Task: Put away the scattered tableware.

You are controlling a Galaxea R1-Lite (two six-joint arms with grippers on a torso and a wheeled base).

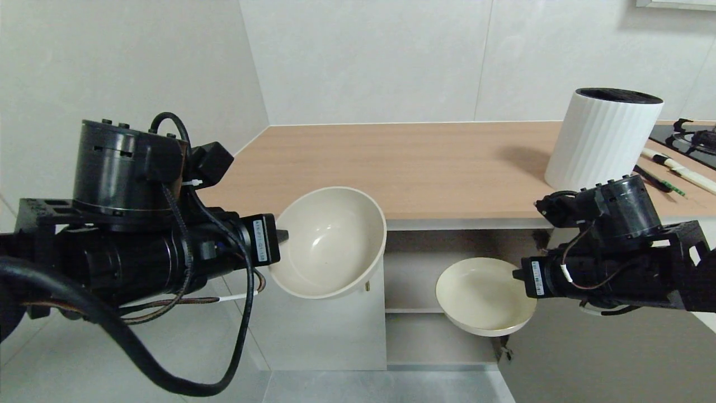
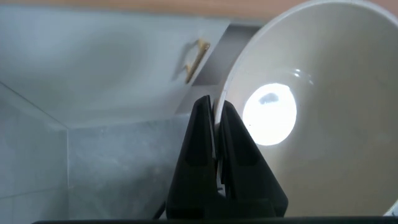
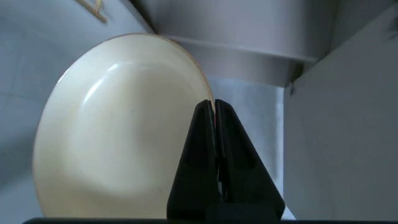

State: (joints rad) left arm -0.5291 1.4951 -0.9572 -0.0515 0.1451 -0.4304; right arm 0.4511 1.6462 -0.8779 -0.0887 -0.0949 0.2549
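Observation:
My left gripper is shut on the rim of a cream bowl, held tilted in the air in front of the counter's edge. My right gripper is shut on the rim of a cream plate, held lower, in front of the open cabinet under the counter. A shelf shows inside the cabinet.
The wooden counter carries a white ribbed container at the right, with chopsticks and utensils beside it and a stove at the far right. A white cabinet door with a small handle stands below the bowl.

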